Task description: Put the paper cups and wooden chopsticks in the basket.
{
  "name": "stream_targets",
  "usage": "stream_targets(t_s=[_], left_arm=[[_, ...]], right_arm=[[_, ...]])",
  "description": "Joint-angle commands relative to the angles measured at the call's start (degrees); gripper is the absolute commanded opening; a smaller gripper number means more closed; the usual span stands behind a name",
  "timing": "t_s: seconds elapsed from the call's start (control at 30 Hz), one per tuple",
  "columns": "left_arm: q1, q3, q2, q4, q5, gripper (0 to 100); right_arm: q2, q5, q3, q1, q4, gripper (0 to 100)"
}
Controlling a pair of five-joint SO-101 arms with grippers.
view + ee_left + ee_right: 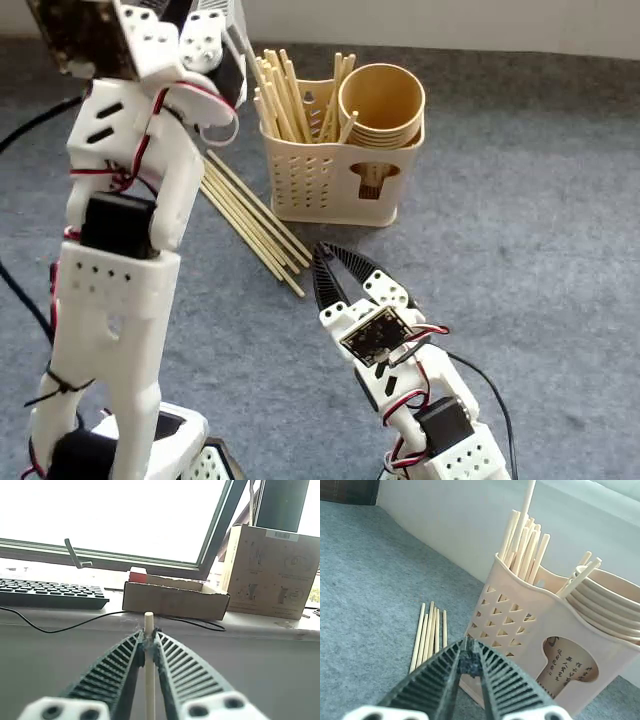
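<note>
My L arm stands raised beside the basket, L gripper clamped tight on one upright chopstick. R arm sits low, R gripper closed on nothing, tips toward the basket. Paper cups are inside it; loose chopsticks lie on the mat alongside.

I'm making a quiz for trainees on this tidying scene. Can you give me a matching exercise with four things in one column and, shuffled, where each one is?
Things
1. paper cups
2. loose chopsticks
3. single chopstick
4. right gripper

Places or states
A. clamped in the left gripper
B. lying on the table beside the basket
C. shut on nothing, low near the basket
D. stacked inside the basket

Pairs: 1-D, 2-B, 3-A, 4-C
</note>
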State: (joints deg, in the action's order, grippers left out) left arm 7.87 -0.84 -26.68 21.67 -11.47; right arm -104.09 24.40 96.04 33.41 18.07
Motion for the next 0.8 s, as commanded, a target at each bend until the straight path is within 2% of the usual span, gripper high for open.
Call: stream_targets(t_s=[0.0, 0.4, 0.5, 0.67, 0.77], left_arm=[[1.01, 5.76, 4.62, -1.14, 0.09, 0], [1.36, 5.93, 11.91, -0.97, 0.09, 0], [1.89, 6.55, 11.56, 4.22, 0.26, 1], [2.59, 6.64, 11.38, 11.87, 0.18, 10], [2.59, 6.64, 11.38, 15.74, 0.44, 11]], right_arm=[[-0.57, 0.62, 5.58, -0.48, 0.22, 0.6], [-0.57, 0.62, 5.58, -0.48, 0.22, 0.6], [-0.57, 0.62, 5.58, -0.48, 0.22, 0.6], [-0.57, 0.62, 5.58, -0.48, 0.22, 0.6], [-0.57, 0.62, 5.58, -0.48, 0.22, 0.6]])
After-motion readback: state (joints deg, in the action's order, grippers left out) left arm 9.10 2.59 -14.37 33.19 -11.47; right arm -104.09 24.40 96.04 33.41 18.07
